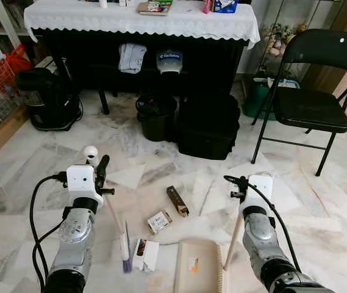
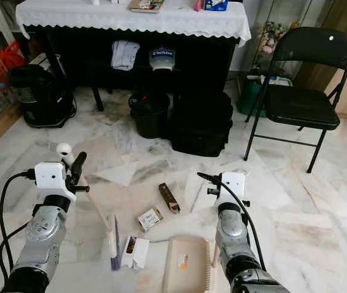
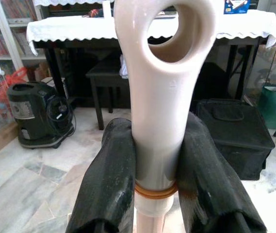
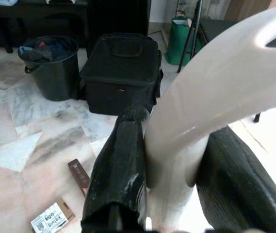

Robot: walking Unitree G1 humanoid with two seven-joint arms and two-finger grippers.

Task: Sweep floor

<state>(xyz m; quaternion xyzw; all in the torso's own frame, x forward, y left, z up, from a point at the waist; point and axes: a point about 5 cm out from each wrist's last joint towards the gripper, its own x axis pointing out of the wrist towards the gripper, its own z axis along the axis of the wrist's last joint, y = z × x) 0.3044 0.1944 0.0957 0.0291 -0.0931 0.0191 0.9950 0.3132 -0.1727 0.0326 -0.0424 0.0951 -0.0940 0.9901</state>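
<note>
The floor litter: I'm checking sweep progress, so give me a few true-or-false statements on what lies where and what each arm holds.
1. The left gripper is shut on the broom handle. True.
2. The brown box lies inside the dustpan. False: it lies on the floor beyond the dustpan.
3. The right gripper is shut on the dustpan handle. True.
4. The bucket stands on the chair. False: it stands on the floor in front of the table.
5. A small white box lies between broom and dustpan. True.
</note>
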